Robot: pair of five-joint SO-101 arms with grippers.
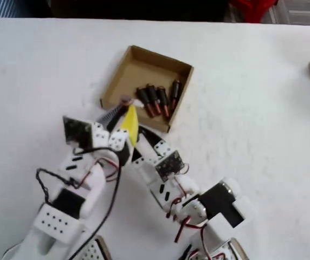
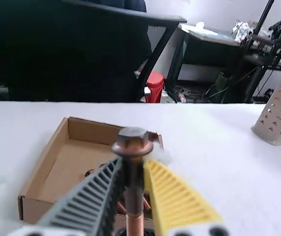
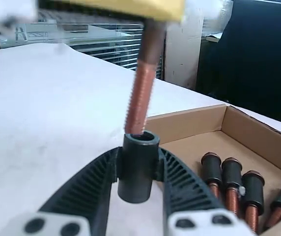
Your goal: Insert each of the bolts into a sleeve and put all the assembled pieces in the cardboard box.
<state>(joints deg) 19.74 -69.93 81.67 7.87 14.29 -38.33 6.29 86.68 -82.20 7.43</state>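
Cardboard box [image 1: 133,73] holding four assembled pieces [image 1: 157,100], just beyond the bolt [image 2: 132,142]

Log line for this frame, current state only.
left jaws: shut on bolt | right jaws: shut on sleeve | bolt tip at sleeve mouth | box: four assembled pieces

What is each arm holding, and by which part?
The left end effector grips the bolt by its shank below the head; the right end effector clamps the sleeve around its sides.
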